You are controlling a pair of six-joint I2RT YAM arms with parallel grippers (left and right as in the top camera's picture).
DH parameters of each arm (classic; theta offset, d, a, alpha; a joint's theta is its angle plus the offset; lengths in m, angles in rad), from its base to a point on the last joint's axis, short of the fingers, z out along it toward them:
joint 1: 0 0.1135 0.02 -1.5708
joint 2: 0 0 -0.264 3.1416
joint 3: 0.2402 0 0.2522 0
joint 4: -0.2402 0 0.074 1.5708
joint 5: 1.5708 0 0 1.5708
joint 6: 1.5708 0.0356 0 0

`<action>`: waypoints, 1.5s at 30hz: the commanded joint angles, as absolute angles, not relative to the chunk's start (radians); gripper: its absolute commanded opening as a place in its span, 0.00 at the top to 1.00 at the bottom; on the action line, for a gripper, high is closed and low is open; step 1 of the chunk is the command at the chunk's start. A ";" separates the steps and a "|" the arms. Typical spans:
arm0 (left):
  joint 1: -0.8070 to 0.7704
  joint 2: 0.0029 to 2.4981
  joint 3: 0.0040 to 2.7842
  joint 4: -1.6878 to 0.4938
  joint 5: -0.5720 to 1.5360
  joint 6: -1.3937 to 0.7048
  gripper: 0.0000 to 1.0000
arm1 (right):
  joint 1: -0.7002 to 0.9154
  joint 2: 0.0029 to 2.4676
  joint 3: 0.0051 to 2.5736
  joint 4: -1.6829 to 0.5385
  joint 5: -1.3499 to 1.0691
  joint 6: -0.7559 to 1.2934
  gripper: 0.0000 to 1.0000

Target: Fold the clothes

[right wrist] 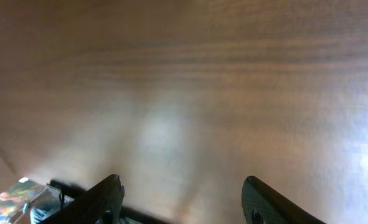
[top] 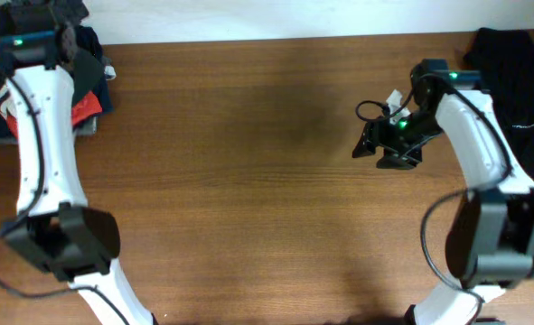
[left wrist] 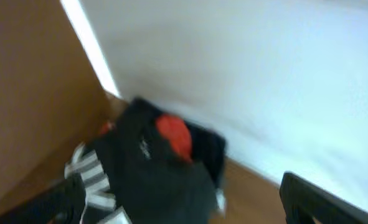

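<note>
Brown wooden table point(top: 248, 181), two white arms over it. Left arm point(top: 45, 135) runs from the table's near-left edge straight to its far-left corner, wrist over the pile of clothes point(top: 90, 99). Left gripper point(left wrist: 187, 199): fingers point(left wrist: 320, 199) spread wide, nothing between them, hanging above the pile; contact can't be told. Only the left wrist view shows the pile close up: black shirt on top, a red patch point(left wrist: 174, 134), white lettering point(left wrist: 93, 180), pale wall point(left wrist: 264, 74) behind. Overhead alone shows a second black garment point(top: 510, 81) at the table's far-right corner. Right arm point(top: 474, 135) bends up from the near-right edge, wrist pointing left toward the table's middle. Right gripper point(right wrist: 182, 196): jaws partly apart, empty, bare wood under them.
</note>
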State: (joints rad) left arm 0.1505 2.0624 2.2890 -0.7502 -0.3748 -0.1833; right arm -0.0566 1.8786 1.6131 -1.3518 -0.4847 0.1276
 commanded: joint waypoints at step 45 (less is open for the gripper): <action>-0.023 0.921 0.762 0.079 0.072 -0.052 0.01 | 0.078 0.991 1.576 -1.513 0.115 0.336 0.05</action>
State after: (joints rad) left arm -0.0204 0.9440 0.8543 0.0238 0.0971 -0.0456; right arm 0.0750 1.0668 1.5955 -1.5192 0.0437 0.2962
